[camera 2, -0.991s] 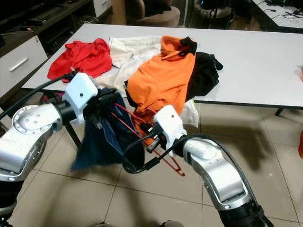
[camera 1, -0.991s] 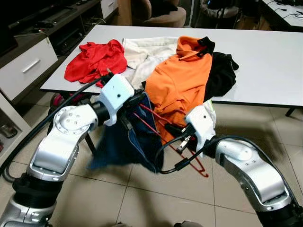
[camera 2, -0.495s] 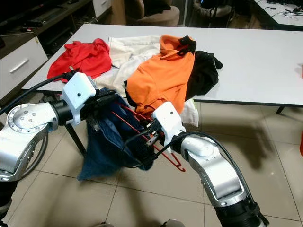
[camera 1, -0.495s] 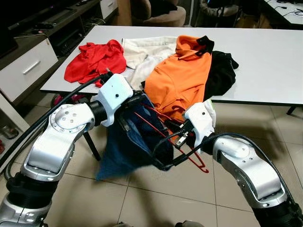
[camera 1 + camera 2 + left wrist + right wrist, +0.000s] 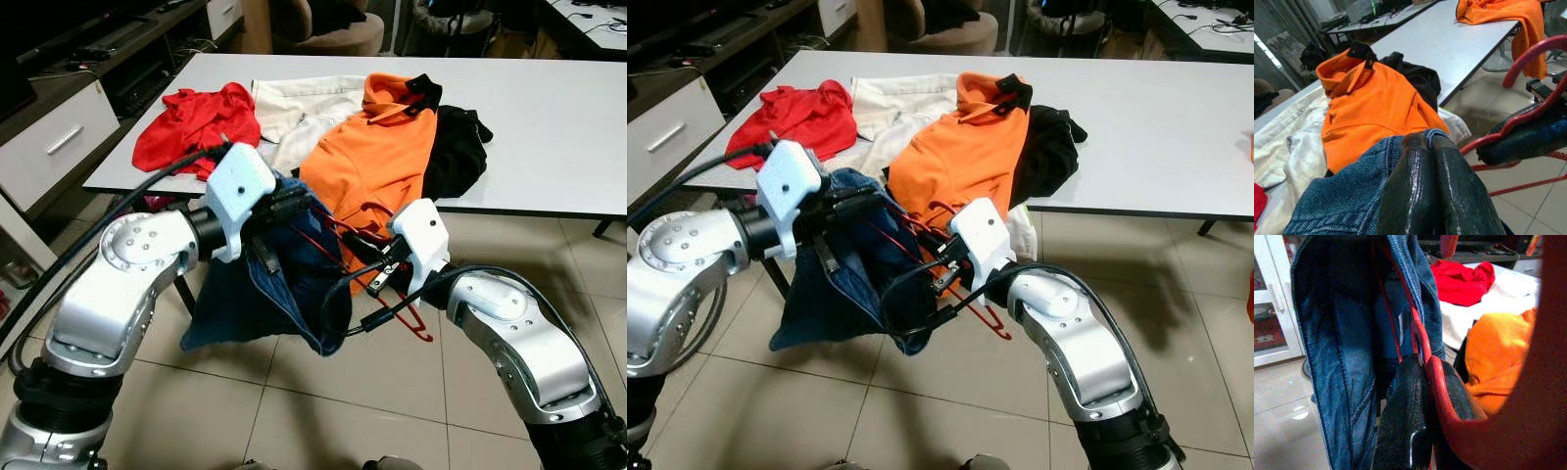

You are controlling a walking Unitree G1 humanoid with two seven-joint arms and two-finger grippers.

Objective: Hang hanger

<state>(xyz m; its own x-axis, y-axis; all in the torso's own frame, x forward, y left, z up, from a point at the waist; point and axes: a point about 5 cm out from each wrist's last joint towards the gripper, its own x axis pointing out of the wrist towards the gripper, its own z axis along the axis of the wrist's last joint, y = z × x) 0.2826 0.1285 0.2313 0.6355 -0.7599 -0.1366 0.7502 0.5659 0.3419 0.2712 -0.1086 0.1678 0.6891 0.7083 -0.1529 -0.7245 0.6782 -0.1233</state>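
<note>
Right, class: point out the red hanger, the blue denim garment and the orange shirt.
red hanger (image 5: pixel 409 323): left eye view, on its lower hook end.
blue denim garment (image 5: pixel 235 304): left eye view, on the hanging cloth.
orange shirt (image 5: pixel 377 162): left eye view, on its chest.

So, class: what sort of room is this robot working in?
Probably a home living or work room: a white table piled with clothes such as an orange shirt, a white drawer cabinet, and a tiled floor.

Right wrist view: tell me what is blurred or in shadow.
Right wrist view: the red hanger nearest the lens is a soft blur down the right side; the denim garment is sharper but dim in its folds; the orange shirt behind is bright, slightly soft.
</note>
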